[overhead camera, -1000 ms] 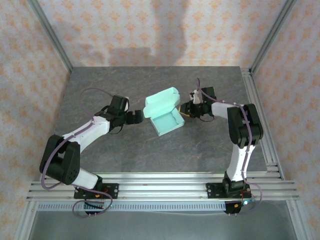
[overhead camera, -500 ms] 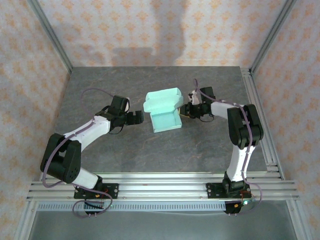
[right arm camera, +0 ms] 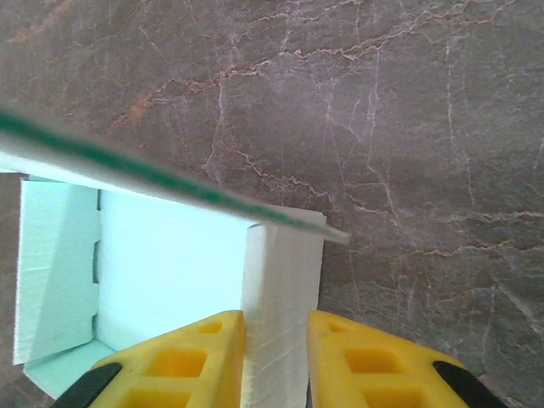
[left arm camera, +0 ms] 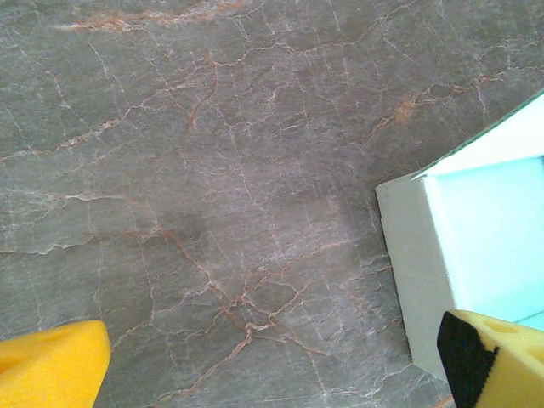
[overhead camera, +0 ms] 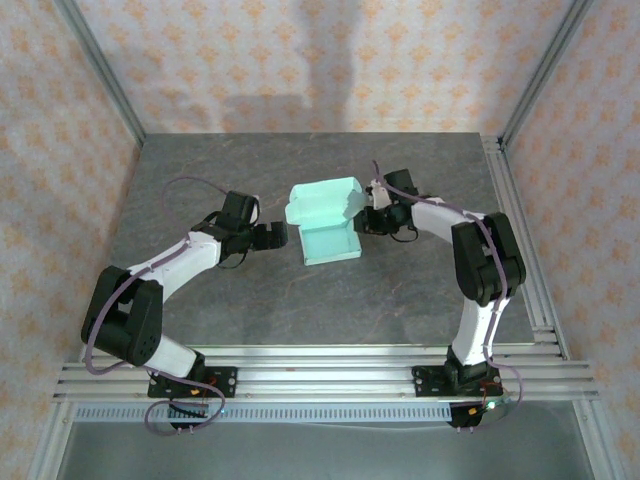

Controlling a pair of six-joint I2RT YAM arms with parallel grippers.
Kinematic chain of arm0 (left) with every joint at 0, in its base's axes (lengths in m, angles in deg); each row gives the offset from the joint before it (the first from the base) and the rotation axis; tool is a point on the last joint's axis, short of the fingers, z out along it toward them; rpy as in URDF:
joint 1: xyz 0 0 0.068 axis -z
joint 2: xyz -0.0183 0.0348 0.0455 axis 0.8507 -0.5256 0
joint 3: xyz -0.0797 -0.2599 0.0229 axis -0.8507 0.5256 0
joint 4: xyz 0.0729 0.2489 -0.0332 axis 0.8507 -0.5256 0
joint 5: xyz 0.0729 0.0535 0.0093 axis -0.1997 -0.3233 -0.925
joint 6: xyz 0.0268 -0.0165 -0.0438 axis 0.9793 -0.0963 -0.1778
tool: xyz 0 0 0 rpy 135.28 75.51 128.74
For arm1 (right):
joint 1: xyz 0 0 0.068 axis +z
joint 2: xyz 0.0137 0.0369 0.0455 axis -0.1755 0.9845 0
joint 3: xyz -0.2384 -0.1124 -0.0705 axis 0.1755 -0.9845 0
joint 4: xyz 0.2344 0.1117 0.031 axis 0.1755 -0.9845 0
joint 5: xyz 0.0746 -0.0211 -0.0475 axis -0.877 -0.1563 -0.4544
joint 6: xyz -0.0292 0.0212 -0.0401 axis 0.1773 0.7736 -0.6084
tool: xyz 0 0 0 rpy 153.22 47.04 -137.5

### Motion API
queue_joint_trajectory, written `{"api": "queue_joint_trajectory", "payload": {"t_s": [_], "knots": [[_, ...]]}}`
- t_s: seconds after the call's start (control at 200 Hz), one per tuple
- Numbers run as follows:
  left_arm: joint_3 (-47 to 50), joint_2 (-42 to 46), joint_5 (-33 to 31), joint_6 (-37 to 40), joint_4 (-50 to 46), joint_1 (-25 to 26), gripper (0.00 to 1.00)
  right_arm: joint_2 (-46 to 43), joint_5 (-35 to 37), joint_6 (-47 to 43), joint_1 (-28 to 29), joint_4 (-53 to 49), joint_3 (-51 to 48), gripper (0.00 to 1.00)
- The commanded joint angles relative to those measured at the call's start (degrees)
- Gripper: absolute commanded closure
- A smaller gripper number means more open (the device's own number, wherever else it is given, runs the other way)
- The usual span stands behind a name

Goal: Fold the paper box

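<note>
Grey marbled counter [overhead camera: 200, 180], open paper box [overhead camera: 332, 243]: right fingers [right arm camera: 187, 357] straddle its side wall [right arm camera: 280, 314], left fingers [left arm camera: 51, 374] spread wide alongside; lid [overhead camera: 322, 203] likely folds down next.

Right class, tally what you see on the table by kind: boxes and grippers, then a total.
box: 1
grippers: 2 (left gripper, right gripper)
total: 3
</note>
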Motion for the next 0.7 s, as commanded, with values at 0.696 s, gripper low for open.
{"api": "queue_joint_trajectory", "payload": {"t_s": [0.696], "knots": [[-1.14,-1.65,0.85,0.35,1.10,-0.47,0.00,-0.82,18.56,-7.88,7.59,-9.71,2.14,0.76]]}}
